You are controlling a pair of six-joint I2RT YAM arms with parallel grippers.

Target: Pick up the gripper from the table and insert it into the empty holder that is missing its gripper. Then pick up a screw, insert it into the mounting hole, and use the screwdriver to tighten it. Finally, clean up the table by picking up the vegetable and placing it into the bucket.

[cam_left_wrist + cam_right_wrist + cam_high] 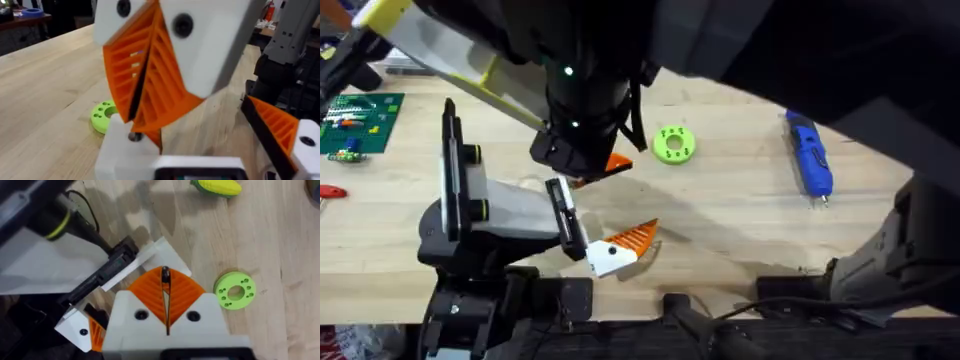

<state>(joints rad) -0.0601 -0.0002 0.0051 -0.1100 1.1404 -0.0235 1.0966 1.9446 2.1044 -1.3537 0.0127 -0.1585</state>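
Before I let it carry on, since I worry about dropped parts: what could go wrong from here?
1. The right gripper pinches the small dark screw only at its very tips. The screw could slip out and roll across the wooden table.
2. The small orange ribbed finger on its white block sits on the open left gripper. The right gripper might bump it.

Robotics lab — wooden workbench [740,210], circuit board [358,122], screwdriver [809,157].
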